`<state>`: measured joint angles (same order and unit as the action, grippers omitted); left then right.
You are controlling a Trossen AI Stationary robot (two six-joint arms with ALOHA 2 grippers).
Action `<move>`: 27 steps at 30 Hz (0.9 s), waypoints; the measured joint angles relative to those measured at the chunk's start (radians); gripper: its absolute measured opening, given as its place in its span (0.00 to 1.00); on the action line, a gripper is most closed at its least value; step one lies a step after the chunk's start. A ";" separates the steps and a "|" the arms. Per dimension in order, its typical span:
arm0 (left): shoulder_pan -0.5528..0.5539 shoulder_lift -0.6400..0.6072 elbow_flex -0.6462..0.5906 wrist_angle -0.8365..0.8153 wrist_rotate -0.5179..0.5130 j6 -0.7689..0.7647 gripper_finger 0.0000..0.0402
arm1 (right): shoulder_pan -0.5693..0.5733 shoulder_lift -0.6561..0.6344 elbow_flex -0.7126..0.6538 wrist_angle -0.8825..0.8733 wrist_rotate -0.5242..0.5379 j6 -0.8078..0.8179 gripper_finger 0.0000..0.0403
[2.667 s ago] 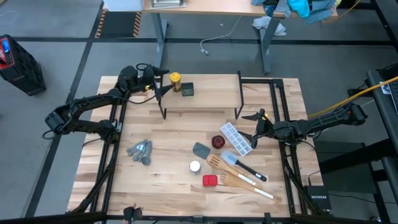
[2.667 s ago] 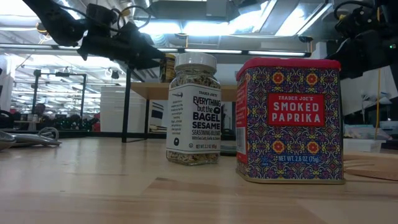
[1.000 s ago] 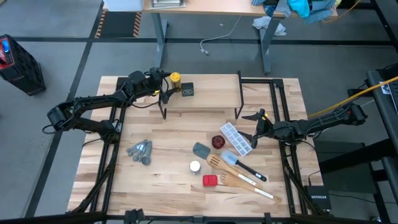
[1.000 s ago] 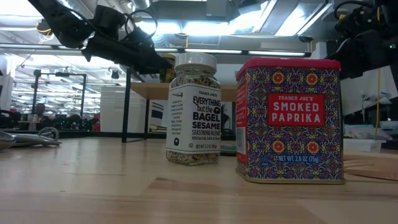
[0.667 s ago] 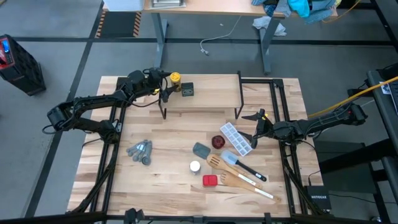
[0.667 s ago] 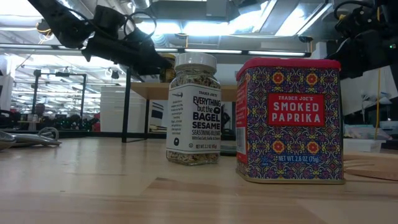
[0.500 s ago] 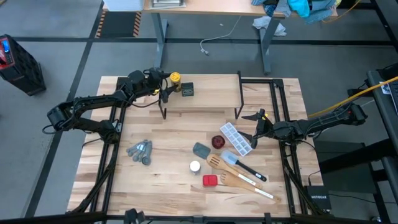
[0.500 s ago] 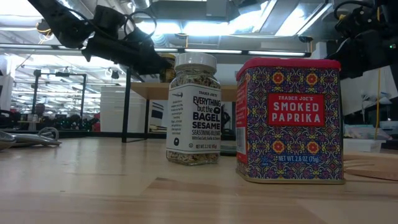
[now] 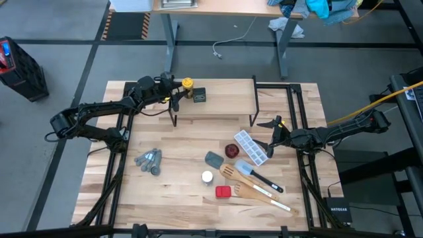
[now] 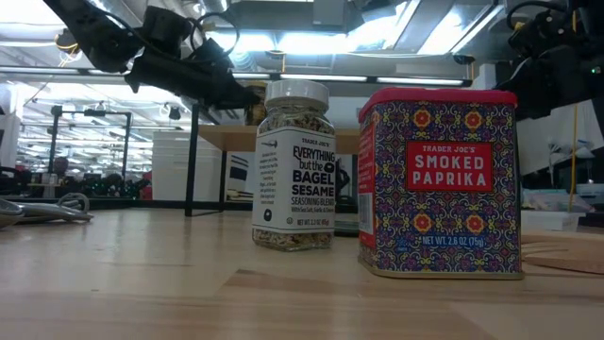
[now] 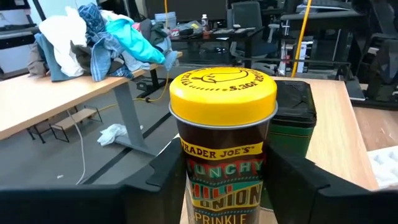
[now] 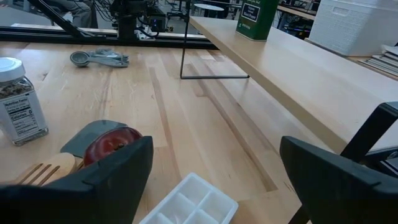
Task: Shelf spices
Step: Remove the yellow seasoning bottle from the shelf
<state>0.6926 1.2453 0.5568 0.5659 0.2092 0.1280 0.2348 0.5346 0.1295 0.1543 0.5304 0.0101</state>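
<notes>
My left claw (image 9: pixel 173 94) has crept forward along the shelf (image 9: pixel 225 99) over the last few seconds, and its fingers (image 11: pixel 163 177) have now closed on the yellow-lidded amber jar (image 11: pixel 223 143). A moment ago the claw was short of the jar; now the jar fills the gap between the fingers. I cannot see either pad pressing the label, but I count the claw as closed around the jar and grasping it.

The jar stands upright at the shelf's left end, and the dark square tin (image 9: pixel 199 96) sits on the shelf just beside it, on the side away from my left arm. In my judgement those two are already shelved, and this approach is either a small adjustment of the jar's place or a check on it.

Off the shelf, well in front of it on the tabletop (image 9: pixel 178 172), the white-capped jar (image 10: pixel 293 165) and the red square tin (image 10: pixel 439 179) stand near each other, both upright. They are the half of the job left to do.

My right claw (image 9: pixel 270 140) waits in front of the shelf's right end, by the white tray (image 9: pixel 251 147), fingers spread and holding nothing.
</notes>
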 joint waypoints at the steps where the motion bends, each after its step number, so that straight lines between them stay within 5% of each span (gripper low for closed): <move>1: 0.000 0.000 0.000 0.000 0.000 0.000 0.41 | 0.000 0.000 0.000 0.000 0.000 0.000 0.88; 14: 0.000 -0.045 -0.001 -0.008 -0.102 -0.054 0.41 | 0.000 0.000 0.000 0.000 0.000 0.000 0.88; 22: -0.041 -0.242 0.000 -0.054 -0.107 -0.104 0.41 | 0.000 0.000 0.000 0.000 0.000 0.000 0.88; 27: -0.126 -0.429 0.000 -0.319 -0.184 -0.128 0.41 | 0.000 0.000 0.000 0.000 0.000 0.000 0.88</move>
<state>0.5668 0.8160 0.5564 0.2466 0.0248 0.0004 0.2348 0.5343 0.1295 0.1543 0.5307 0.0101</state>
